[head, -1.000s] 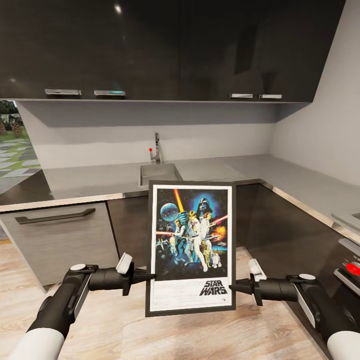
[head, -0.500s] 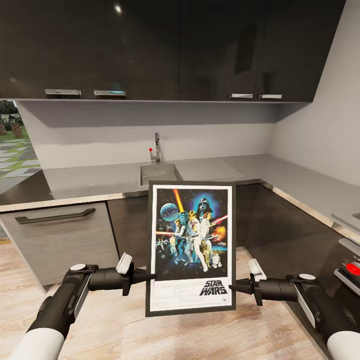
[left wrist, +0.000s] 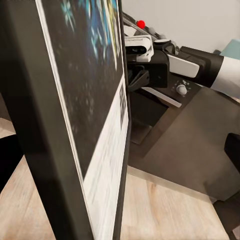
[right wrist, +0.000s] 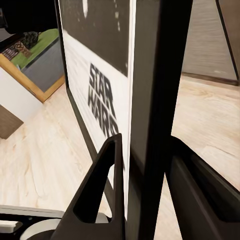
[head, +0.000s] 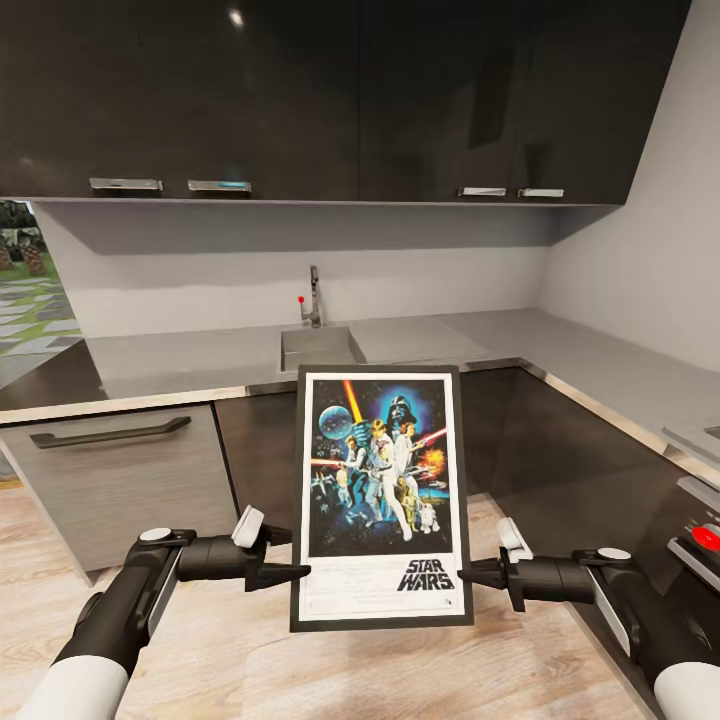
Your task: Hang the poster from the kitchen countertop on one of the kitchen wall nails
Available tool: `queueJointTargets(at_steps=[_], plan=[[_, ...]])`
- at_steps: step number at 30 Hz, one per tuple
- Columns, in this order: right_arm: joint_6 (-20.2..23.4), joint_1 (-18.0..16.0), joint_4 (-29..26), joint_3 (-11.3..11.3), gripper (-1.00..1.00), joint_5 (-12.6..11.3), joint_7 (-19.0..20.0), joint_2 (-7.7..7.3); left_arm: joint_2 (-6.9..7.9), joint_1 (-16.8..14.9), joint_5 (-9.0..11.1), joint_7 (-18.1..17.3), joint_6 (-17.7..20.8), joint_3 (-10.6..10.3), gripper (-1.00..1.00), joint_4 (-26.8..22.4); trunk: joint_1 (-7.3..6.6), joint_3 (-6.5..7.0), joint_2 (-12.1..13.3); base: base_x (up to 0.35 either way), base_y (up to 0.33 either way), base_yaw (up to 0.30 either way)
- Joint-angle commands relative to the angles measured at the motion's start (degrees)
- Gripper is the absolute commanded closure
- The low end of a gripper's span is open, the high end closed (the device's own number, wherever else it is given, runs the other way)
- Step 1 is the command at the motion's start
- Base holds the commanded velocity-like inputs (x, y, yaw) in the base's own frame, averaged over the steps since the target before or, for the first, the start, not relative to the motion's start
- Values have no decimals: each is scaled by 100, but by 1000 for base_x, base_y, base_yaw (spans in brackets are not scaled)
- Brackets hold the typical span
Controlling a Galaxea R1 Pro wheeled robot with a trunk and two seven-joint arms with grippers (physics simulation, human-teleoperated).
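Observation:
The poster [head: 380, 480] hangs upright in front of me, over the floor and below the kitchen countertop [head: 180, 360]. My right gripper [head: 466, 577] is shut on its lower right frame edge; in the right wrist view the fingers [right wrist: 107, 185] sit on either side of the poster [right wrist: 100, 95] frame. My left gripper [head: 292, 555] is open, its two fingers spread around the lower left edge. In the left wrist view the poster [left wrist: 95, 100] is edge-on and very close, with the right gripper [left wrist: 132, 80] beyond it. The wall nails are out of view.
A square sink [head: 318, 347] with a tap [head: 314, 298] is set into the worktop. Dark upper cabinets [head: 350, 100] hang above it. A grey drawer front with a handle [head: 110, 432] is at the left, a stove with a red knob [head: 706, 538] at the right.
The left gripper's fingers have spread apart from the poster's left edge. The poster has turned slightly, so it looks narrower. The right gripper has not moved.

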Motion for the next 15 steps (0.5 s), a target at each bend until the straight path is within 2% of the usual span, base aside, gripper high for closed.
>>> queueJointTargets(at_steps=[1, 10, 13, 15], plan=[[80, -4, -1, -5, 100, -3, 38, 0, -2, -4, -31, -33, 58, 9, -100, -4, 0, -6, -3, 0, 0, 0], [80, -4, -1, -8, 100, -7, 45, 0, 31, -3, -42, -33, 48, 50, -100, 28, 0, -6, -3, 0, 0, 0], [80, -4, -1, -9, 100, -6, 45, 0, 123, -3, -56, -33, 45, 80, -100, 74, 0, -6, -3, 0, 0, 0], [80, -4, -1, -9, 100, -5, 41, 0, 248, -3, -59, -33, 39, 163, -100, 155, 0, -6, -3, 0, 0, 0]])
